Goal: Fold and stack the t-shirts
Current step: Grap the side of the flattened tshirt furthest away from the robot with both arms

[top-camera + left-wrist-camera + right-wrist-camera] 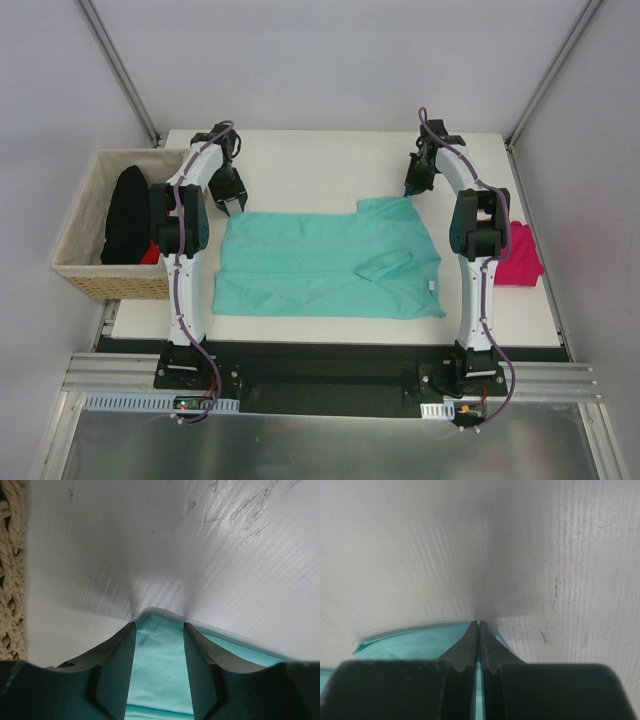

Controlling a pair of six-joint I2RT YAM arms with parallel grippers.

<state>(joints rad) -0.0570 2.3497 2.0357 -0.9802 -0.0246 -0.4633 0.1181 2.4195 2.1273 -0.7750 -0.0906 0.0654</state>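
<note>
The left end effector [159, 626] stands fairly wide, its 2 fingers [117, 670] straddling the teal shirt's [320, 265] far corner at 10 o'clock without gripping it. The right end effector [478, 625] is closed tight at the 1 o'clock corner, apparently pinching the hem. The shirt lies partly folded mid-bench [320, 160]. The pink shirt [522, 258] sits bunched at the 3 o'clock edge, well apart from it. The main risk, in my judgement, is an uneven lift. If the left fingers close too high or off the edge, they will miss the thin cloth, and only 1 corner will rise, dragging the shirt askew toward 1 o'clock. A shallow right pinch could also slip once the cloth's weight comes on. The sleeve turned in near 4 o'clock could be trapped in the fold as a lump. Several things are hard to make out. The right wrist view does not show for certain whether cloth sits between the closed jaws, or how many layers. The right arm covers part of the pink shirt. In the basket [110, 283] at 9 o'clock, a dark bundle [128, 215] cannot be identified.
</note>
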